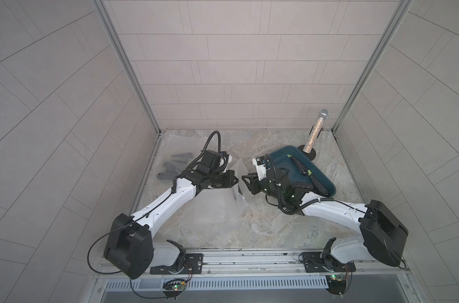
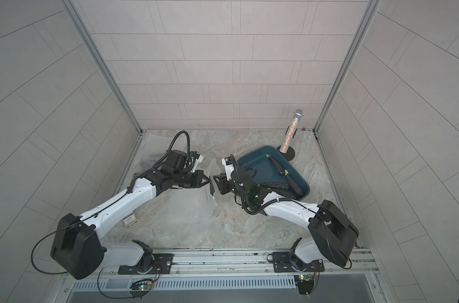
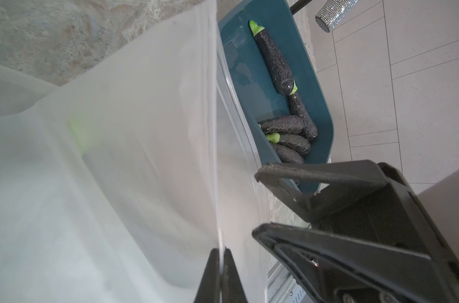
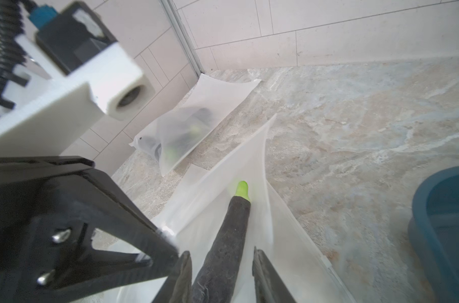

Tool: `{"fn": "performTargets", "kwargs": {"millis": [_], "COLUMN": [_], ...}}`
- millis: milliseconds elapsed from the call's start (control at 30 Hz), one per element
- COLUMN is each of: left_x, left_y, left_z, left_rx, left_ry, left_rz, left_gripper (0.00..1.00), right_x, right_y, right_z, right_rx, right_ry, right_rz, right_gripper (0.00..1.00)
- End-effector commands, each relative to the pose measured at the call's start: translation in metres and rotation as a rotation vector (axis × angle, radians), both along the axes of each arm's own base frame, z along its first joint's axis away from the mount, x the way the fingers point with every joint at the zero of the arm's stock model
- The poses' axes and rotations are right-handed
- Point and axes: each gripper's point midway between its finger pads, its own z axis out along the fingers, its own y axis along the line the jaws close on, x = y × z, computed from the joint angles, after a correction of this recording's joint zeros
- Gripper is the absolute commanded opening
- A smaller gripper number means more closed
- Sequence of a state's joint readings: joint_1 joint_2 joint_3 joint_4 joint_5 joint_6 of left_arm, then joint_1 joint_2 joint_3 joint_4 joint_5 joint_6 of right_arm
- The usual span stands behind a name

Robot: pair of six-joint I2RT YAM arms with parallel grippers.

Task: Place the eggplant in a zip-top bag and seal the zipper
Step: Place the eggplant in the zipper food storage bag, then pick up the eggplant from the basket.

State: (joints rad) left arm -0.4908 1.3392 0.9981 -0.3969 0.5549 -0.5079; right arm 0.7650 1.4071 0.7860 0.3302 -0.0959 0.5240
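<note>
1. The left gripper (image 3: pixel 219 251) is fully closed, pinching one lip of the zip-top bag (image 3: pixel 118 157) between its fingers; that lip is lifted off the tabletop (image 1: pixel 275 228), so the mouth stands open towards the right arm.
2. The right gripper (image 4: pixel 222 251) is partly open and faces the bag's mouth; the eggplant (image 4: pixel 228 228) lies lengthwise between its fingers; I cannot tell whether the fingers press on it, as a thin gap shows along one side.
3. The eggplant points green stem first into the open mouth; its stem end is already past the lip and inside the bag; through the frosted film the left wrist view shows only a blurred green patch.
4. In both top views the two grippers meet nose to nose near the middle of the tabletop, with the bag's raised edge between them; the rest of the bag (image 1: pixel 218 210) lies flat towards the front edge.
5. A teal bin (image 1: pixel 286 162) sits just behind the right arm and holds the other eggplants (image 3: pixel 288 126).
6. A second bag (image 4: pixel 186 131) with dark contents lies in the far left corner; a glittery microphone (image 1: pixel 315 131) stands on a black base just beyond the bin.
</note>
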Motion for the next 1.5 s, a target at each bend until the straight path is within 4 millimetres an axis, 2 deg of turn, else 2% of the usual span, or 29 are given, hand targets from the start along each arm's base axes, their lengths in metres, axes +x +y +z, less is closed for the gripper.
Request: {"fn": "performTargets", "kwargs": {"millis": [0,133,233,367,533,633,800,967,1067,1467], "left_x": [0.0,0.001,0.0,-0.001,-0.002,-0.001,-0.001,-0.005,-0.006,-0.005], "left_y": [0.003,0.005,0.004,0.003,0.001,-0.002,-0.003,-0.001,0.0,-0.003], "left_z": [-0.007,-0.016,-0.02,-0.021,-0.024,-0.026,-0.023,-0.02,-0.021,-0.02], "left_rx": [0.023,0.045,0.055,0.058,0.063,0.058,0.054,0.059,0.06,0.047], "left_ry": [-0.005,0.005,0.012,0.01,0.019,0.027,0.022,0.017,0.016,0.013], "left_rz": [-0.001,0.002,-0.001,-0.009,-0.02,-0.026,-0.029,-0.038,-0.038,-0.045], "left_gripper": [0.0,0.0,0.0,0.0,0.0,0.0,0.0,0.0,0.0,0.0], "right_x": [0.002,0.012,0.022,0.024,0.021,0.03,0.057,0.081,0.088,0.109], "right_y": [-0.023,-0.072,-0.12,-0.186,-0.243,-0.271,-0.286,-0.294,-0.3,-0.298], "right_z": [0.015,0.009,-0.007,-0.034,-0.051,-0.053,-0.058,-0.076,-0.083,-0.111], "right_rx": [0.004,-0.07,-0.161,-0.33,-0.364,-0.38,-0.493,-0.67,-0.745,-0.851], "right_ry": [0.011,0.07,0.13,0.226,0.321,0.317,0.268,0.276,0.284,0.341], "right_rz": [-0.039,-0.154,-0.254,-0.375,-0.557,-0.691,-0.733,-0.704,-0.706,-0.637], "right_gripper": [0.42,0.44,0.45,0.47,0.53,0.54,0.54,0.54,0.54,0.56]}}
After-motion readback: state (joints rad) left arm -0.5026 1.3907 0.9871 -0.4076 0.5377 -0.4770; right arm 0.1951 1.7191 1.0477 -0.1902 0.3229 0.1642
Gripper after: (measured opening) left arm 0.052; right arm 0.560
